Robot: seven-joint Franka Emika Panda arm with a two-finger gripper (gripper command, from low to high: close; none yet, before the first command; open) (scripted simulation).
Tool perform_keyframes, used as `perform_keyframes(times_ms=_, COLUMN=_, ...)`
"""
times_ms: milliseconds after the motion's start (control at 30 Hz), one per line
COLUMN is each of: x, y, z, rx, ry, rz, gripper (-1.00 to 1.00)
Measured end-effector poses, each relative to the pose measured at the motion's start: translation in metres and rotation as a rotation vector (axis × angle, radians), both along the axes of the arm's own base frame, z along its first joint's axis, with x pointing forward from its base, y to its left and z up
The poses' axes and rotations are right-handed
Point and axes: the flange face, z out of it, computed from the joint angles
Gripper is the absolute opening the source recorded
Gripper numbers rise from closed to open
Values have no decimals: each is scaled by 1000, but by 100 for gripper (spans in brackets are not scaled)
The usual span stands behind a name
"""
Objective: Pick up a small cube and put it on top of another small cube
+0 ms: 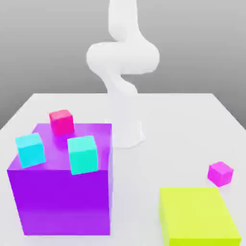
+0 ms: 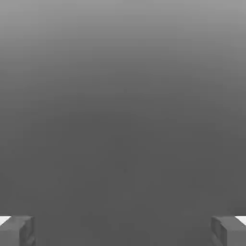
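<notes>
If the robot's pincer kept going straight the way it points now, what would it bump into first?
Probably nothing nearby: between the open grey pincer's fingers I see only plain grey background. How far that goes, I can't tell.
</notes>
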Motion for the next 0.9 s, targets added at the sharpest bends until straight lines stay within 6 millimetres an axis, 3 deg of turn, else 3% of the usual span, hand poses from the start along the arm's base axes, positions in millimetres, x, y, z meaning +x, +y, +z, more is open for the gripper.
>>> perform_keyframes(times_ms=133, x=34, y=67, z=-87, rx=2, ry=137, rz=83, gripper=0)
perform_keyframes(times_ms=300, x=36, y=149, z=-198, rx=-21, ry=299, rz=181, gripper=0)
perform_keyframes(times_ms=467, x=-2, y=218, z=-309, rx=-70, ry=457, rz=274, gripper=0)
perform_keyframes(times_ms=600, x=-62, y=263, z=-392, rx=-133, ry=579, rz=362, gripper=0)
perform_keyframes(times_ms=700, x=-112, y=277, z=-448, rx=-184, ry=667, rz=405, gripper=0)
perform_keyframes(times_ms=900, x=-125, y=278, z=-517, rx=-194, ry=697, rz=408, gripper=0)
